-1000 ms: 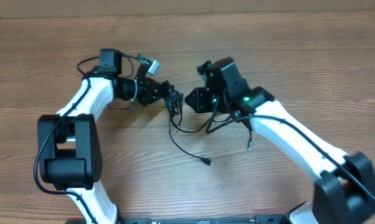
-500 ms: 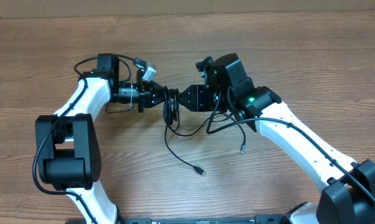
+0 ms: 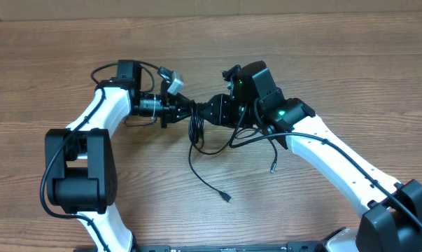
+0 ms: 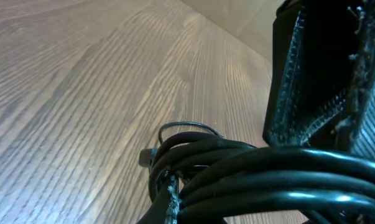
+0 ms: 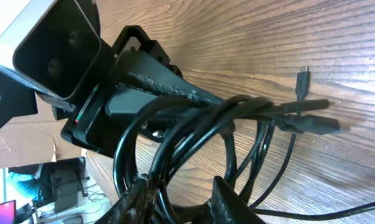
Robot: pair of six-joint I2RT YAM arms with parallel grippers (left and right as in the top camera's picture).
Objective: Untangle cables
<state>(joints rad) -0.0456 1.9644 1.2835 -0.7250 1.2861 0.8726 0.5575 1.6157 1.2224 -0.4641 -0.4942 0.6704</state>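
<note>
While both arms reach toward the middle of the table (image 3: pixel 350 63), their tips meet almost nose to nose just left of centre in the overhead view, with the cables (image 3: pixel 195 127) bunched between them. The left gripper (image 3: pixel 186 112) comes in from the left and is clenched on the bundle. In the right wrist view its tapered fingers (image 5: pixel 153 84) run straight into the knot of black cords. The right gripper (image 3: pixel 204 112) comes in from the right, and its fingers (image 5: pixel 234 200) sit on either side of the same strands at the bottom of that view. It seems to be squeezing them too, though the contact itself is buried under cord.

Below the pinch, the cords hang off in loose loops over the wood. One long strand trails down toward the lower middle of the overhead frame and ends in a small black plug (image 3: pixel 227 199) lying on the table. Another curls under the right arm and ends in a second plug (image 3: pixel 272 169), well apart from the first.

From the left wrist, several thick-looking strands cross the bottom of the picture, and a silver-tipped plug (image 4: pixel 146 157) pokes out at their left end.
</note>
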